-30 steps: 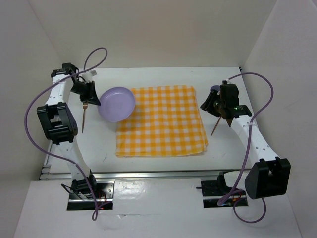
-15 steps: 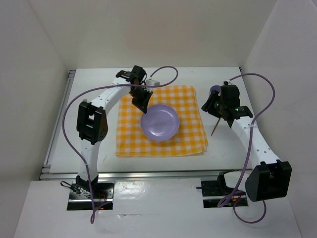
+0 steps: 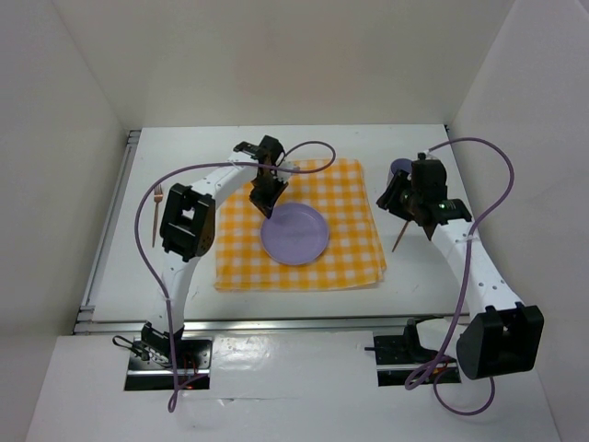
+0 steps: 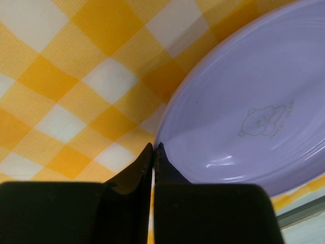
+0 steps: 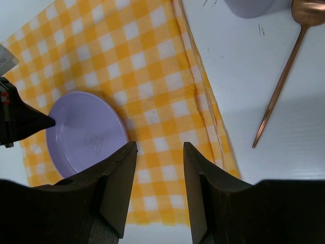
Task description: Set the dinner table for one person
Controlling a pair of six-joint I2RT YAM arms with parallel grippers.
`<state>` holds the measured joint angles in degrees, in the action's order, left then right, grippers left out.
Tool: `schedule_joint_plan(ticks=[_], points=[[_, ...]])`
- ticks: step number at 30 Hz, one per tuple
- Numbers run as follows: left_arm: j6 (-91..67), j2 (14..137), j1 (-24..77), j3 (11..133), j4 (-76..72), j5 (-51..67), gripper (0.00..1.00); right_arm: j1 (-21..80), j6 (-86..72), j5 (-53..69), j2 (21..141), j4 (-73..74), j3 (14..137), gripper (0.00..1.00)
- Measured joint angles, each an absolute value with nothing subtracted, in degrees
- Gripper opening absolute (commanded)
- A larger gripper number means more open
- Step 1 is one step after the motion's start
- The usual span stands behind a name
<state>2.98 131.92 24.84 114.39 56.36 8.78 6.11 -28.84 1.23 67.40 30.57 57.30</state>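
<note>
A purple plate (image 3: 296,237) lies on the middle of the yellow-and-white checked cloth (image 3: 340,198) on the white dinner table (image 3: 184,272). My left gripper (image 3: 271,199) is shut on the plate's far-left rim. In the left wrist view the fingertips (image 4: 147,155) pinch the plate (image 4: 244,117) at its edge over the cloth (image 4: 76,91). My right gripper (image 5: 159,147) is open and empty above the cloth's right edge. It also shows in the top view (image 3: 396,195). The plate (image 5: 86,134) lies to its left.
A copper fork (image 3: 157,208) lies on the table left of the cloth. A purple cup (image 3: 398,167) and a copper spoon (image 3: 399,238) lie right of the cloth; the right wrist view shows the cup (image 5: 249,6) and spoon (image 5: 279,91). White walls enclose the table.
My left gripper has carried the plate from the cloth's left edge rightward and set it low over the cloth's middle. The fork is now uncovered. The right arm has barely moved.
</note>
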Motion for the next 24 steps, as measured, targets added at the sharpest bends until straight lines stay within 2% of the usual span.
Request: schedule_joint_plan(ticks=[2, 3, 4, 5, 6, 7, 8, 9, 11, 12, 13, 24], points=[[2.9, 131.9, 24.8, 114.4, 56.4, 8.6, 0.01, 6.1, -28.8, 1.3, 67.4, 30.6, 57.1, 0.53], [2.9, 131.9, 24.8, 114.4, 56.4, 8.4, 0.05, 6.1, -28.8, 1.2, 67.4, 30.6, 56.9, 0.55], [2.9, 131.9, 24.9, 114.4, 56.4, 8.1, 0.13, 6.1, -28.8, 1.3, 67.4, 30.6, 56.8, 0.57], [2.6, 131.9, 24.9, 114.4, 56.4, 7.6, 0.38, 6.1, -28.8, 1.3, 67.4, 30.6, 56.7, 0.60], [2.8, 131.9, 24.9, 114.3, 56.3, 7.0, 0.49, 6.1, -28.8, 1.1, 67.5, 30.8, 56.6, 0.62], [3.0, 131.9, 24.9, 114.2, 56.2, 6.2, 0.59, 6.1, -28.9, 0.8, 67.7, 31.0, 56.6, 0.72], [2.9, 131.8, 24.9, 114.1, 56.1, 5.7, 0.69, 6.1, -29.0, 0.2, 68.0, 31.3, 56.6, 0.76], [2.9, 131.7, 24.9, 114.1, 56.1, 5.0, 0.87, 6.1, -29.1, -1.2, 68.8, 31.8, 56.6, 0.78], [2.9, 131.2, 24.8, 114.1, 56.1, 4.3, 0.96, 6.1, -29.0, -4.1, 70.8, 32.8, 56.6, 0.79], [2.9, 130.7, 24.6, 114.1, 56.1, 4.1, 0.96, 6.0, -29.0, -5.5, 72.1, 33.1, 56.6, 0.79], [2.7, 130.1, 24.4, 114.1, 56.1, 4.1, 1.00, 5.7, -28.9, -6.9, 73.7, 33.3, 56.6, 0.79], [2.6, 115.1, 19.1, 118.6, 57.3, 4.2, 1.00, -3.0, -28.6, -12.5, 91.0, 30.7, 53.8, 0.79]])
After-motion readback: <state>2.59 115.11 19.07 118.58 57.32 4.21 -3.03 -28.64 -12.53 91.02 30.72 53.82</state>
